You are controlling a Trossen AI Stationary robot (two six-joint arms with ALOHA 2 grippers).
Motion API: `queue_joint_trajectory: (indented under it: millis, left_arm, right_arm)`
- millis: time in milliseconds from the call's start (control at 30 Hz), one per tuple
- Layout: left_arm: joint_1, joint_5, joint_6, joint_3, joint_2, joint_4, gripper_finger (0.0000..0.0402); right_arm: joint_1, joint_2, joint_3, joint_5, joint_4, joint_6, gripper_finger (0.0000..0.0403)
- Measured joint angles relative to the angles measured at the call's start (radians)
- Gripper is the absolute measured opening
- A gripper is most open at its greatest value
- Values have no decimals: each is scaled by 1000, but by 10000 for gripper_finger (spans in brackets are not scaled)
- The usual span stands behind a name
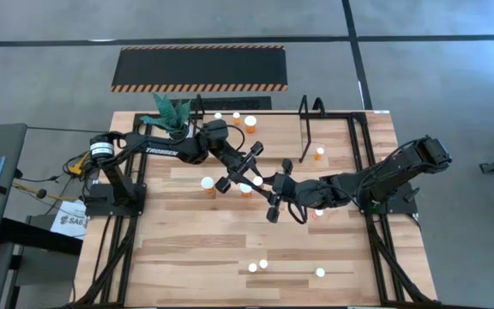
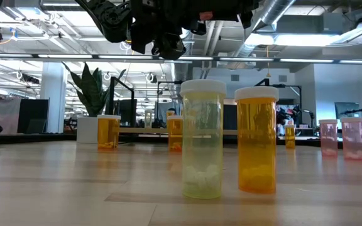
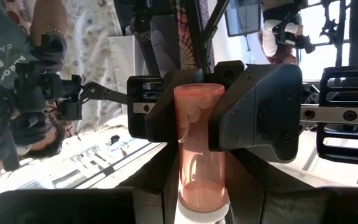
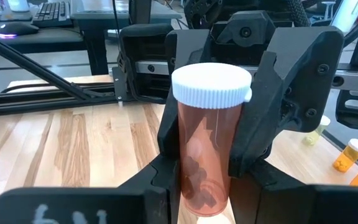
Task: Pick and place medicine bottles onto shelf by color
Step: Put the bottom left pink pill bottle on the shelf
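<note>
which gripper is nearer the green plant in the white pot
Left. The left gripper holds the pink bottle from the plant's side; the right gripper holds it from the far side.

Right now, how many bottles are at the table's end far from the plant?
3. Two bottles stand close together near the middle; a third stands alone to their right.

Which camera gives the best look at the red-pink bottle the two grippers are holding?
The right wrist view: the red-pink bottle shows clearly, white cap and pills included. Left wrist view: its body, cap partly cut off. High view: its white cap shows between the left gripper and right gripper. Low view: a small reddish bit of it near the top edge.
</note>
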Motion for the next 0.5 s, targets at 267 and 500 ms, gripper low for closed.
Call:
queue_joint_trajectory:
  millis: [267, 500]
  left_arm:
    - [2, 32, 0, 0, 0, 4, 94]
    - [13, 65, 123, 0, 0, 4, 94]
  right_arm:
    - [0, 0, 1, -3, 3, 1, 116]
    - [0, 0, 2, -6, 3, 3, 116]
